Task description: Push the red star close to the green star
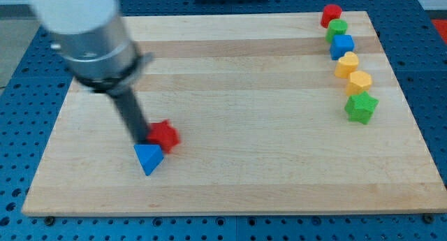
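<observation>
The red star [165, 135] lies on the wooden board [237, 115] at the lower left. The green star [361, 107] lies far off at the view's right, at the bottom of a column of blocks. My tip [142, 141] is at the red star's left edge, touching or nearly touching it, just above a blue triangle [148, 158]. The rod slants up and left to the arm's blurred grey body.
A column at the view's right runs from top to bottom: a red block [330, 15], a green block [337, 30], a blue block [342, 46], a yellow block [347, 63], an orange block [360, 81]. A blue perforated table surrounds the board.
</observation>
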